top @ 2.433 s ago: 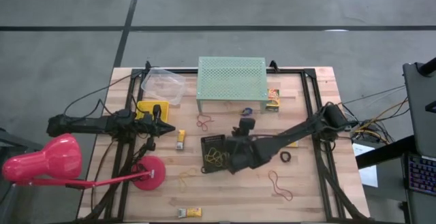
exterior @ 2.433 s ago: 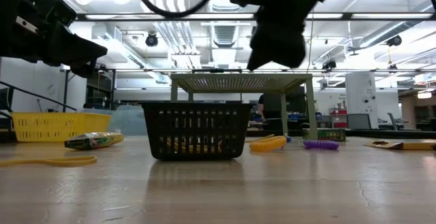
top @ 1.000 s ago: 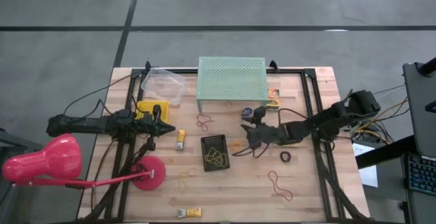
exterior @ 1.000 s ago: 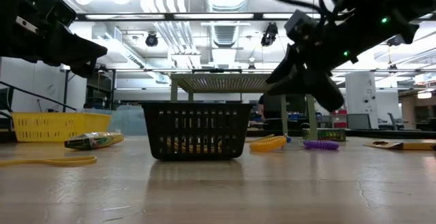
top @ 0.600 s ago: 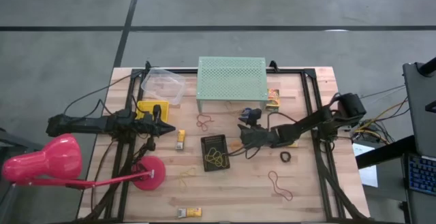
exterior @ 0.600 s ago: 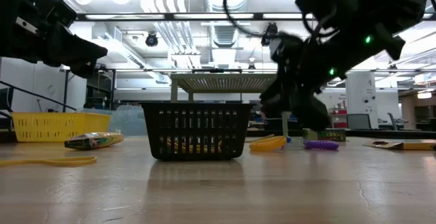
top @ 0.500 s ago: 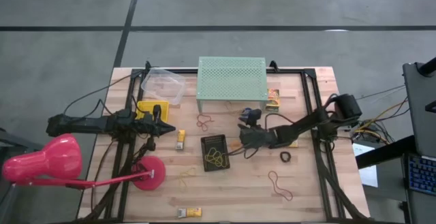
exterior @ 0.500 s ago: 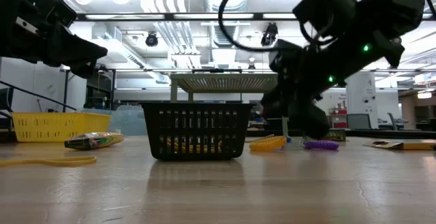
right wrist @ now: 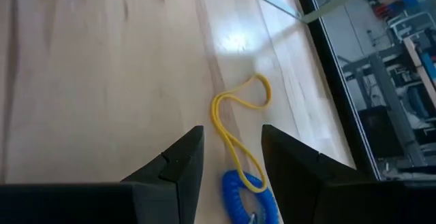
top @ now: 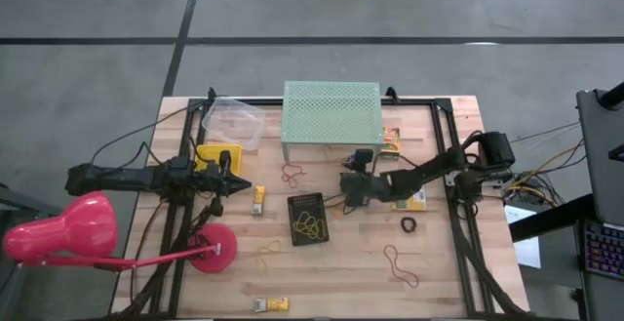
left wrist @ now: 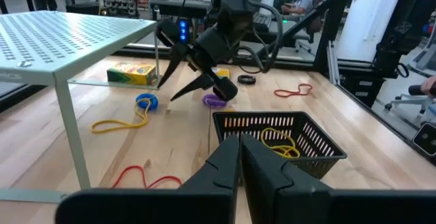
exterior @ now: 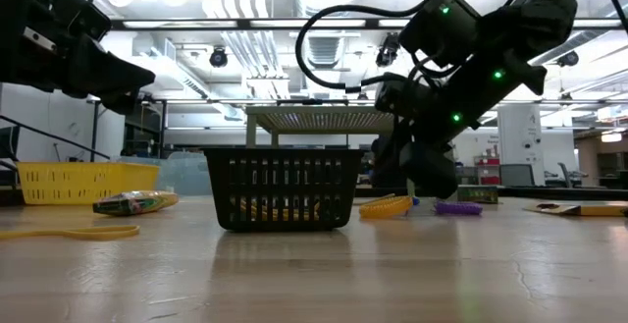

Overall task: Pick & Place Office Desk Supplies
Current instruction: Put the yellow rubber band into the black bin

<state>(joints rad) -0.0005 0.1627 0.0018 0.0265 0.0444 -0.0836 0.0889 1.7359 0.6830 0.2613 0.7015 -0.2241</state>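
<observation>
Pincer tips on our right arm (right wrist: 228,163) stand spread over a yellow rubber band (right wrist: 238,125), perhaps touching it; blue coil (right wrist: 246,191) partly hidden; left pincer (left wrist: 240,163) pressed together.

No text, label or number can be read on anything in view.

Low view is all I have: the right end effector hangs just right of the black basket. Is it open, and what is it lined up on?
Observer: Open. The right wrist view shows the right end effector framing a yellow rubber band that lies on the wood.
Operator: Anything close to that band?
Observer: A blue coil ring lies at one end of it, nearest the fingers.
Operator: Where is the left arm?
Observer: In the high view the left end effector is shut and hovers left of the black basket, well apart from it.
</observation>
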